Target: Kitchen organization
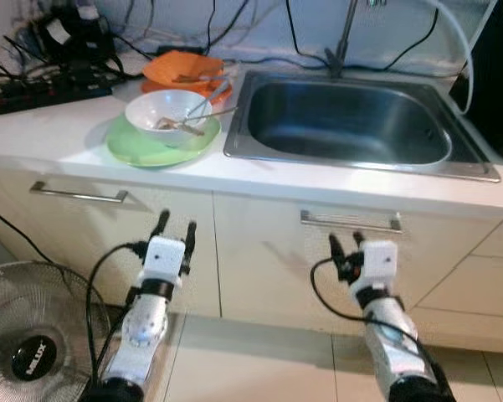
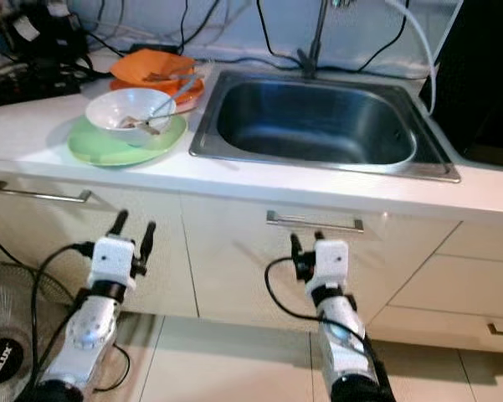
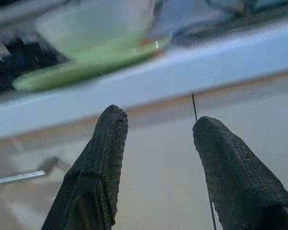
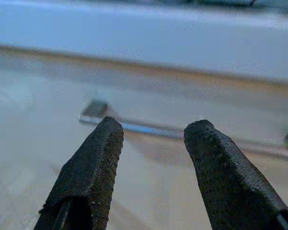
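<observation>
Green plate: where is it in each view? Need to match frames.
Left eye: green plate on the counter, upper left, under the white bowl.
Right eye: same plate, upper left, left of the sink.
Left wrist: blurred green rim above the left tool.
Right wrist: not in it.
Shared landmark: the counter's white front edge.

White ceramic bowl [image 1: 169,115] on pale green round plate [image 1: 142,149]; orange plastic dishes [image 1: 184,69]; grey stainless-steel sink [image 1: 351,122]; white counter [image 1: 335,182]; cream cabinet fronts [image 1: 259,251]; black-fingered pincers, white housings.
</observation>
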`<state>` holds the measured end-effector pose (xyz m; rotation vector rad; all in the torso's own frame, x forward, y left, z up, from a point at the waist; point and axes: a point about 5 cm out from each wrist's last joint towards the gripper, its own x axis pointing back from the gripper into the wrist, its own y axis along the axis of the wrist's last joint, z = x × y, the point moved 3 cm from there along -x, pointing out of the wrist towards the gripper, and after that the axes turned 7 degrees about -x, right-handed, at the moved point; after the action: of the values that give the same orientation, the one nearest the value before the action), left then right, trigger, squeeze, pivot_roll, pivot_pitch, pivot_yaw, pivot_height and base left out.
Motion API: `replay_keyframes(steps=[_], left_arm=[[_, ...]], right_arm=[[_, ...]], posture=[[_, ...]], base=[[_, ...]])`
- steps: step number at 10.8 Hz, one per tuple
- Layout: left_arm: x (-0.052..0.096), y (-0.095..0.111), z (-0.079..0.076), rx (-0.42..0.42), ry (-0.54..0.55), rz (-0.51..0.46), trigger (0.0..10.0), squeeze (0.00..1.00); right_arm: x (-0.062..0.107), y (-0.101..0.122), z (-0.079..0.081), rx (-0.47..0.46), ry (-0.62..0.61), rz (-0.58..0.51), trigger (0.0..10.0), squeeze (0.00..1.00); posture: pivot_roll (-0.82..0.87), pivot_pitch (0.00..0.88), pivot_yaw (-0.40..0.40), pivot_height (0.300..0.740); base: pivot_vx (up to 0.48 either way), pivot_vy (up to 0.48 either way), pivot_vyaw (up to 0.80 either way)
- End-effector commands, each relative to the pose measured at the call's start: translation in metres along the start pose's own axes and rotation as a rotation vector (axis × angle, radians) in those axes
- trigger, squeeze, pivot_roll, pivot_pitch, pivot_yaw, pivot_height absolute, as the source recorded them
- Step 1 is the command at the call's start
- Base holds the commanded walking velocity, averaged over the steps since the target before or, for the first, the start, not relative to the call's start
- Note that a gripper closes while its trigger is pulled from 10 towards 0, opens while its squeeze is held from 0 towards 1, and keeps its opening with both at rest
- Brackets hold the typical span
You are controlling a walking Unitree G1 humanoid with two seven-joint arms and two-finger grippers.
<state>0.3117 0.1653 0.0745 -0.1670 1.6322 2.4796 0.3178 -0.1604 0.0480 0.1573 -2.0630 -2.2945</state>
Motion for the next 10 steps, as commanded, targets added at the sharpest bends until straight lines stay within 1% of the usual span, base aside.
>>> replay_keyframes(steps=[1,2,3,4,6,7,8,10], left_arm=[[0.003,0.005,-0.002,-0.011,-0.011,-0.011,10.0,0.0],[0.004,0.009,-0.001,-0.017,-0.004,-0.027,10.0,0.0],[0.005,0.019,0.002,-0.042,-0.006,-0.056,10.0,0.0],[0.001,0.026,0.006,-0.059,-0.004,-0.082,10.0,0.0],[-0.016,0.055,0.008,-0.119,-0.011,-0.175,10.0,0.0],[-0.023,0.064,0.008,-0.132,-0.004,-0.198,10.0,0.0],[-0.028,0.068,0.007,-0.135,0.007,-0.197,10.0,0.0],[-0.038,0.076,0.005,-0.133,0.022,-0.207,10.0,0.0]], right_arm=[[0.002,0.009,-0.004,0.009,-0.02,-0.046,10.0,0.0],[0.003,0.015,-0.004,0.016,-0.021,-0.066,10.0,0.0],[0.004,0.025,-0.002,0.046,-0.011,-0.097,10.0,0.0],[0.0,0.035,0.001,0.039,-0.008,-0.13,10.0,0.0],[-0.018,0.064,0.019,-0.002,0.041,-0.207,10.0,0.0],[-0.025,0.073,0.027,-0.026,0.059,-0.222,10.0,0.0],[-0.03,0.077,0.034,-0.028,0.073,-0.218,10.0,0.0],[-0.039,0.084,0.039,-0.051,0.073,-0.224,10.0,0.0]], posture=[[0.16,0.0,-0.022,0.74],[0.16,0.0,-0.024,0.74],[0.16,0.0,-0.026,0.74],[0.16,0.0,-0.028,0.74],[0.17,0.0,-0.032,0.74],[0.17,0.0,-0.031,0.74],[0.17,0.0,-0.033,0.74],[0.18,0.0,-0.038,0.74]], base=[[0.0,0.0,0.0],[0.0,0.0,0.0],[0.0,0.0,0.0],[0.0,0.0,0.0],[0.0,0.0,0.0],[0.0,0.0,0.0],[0.0,0.0,0.0],[0.0,0.0,0.0]])
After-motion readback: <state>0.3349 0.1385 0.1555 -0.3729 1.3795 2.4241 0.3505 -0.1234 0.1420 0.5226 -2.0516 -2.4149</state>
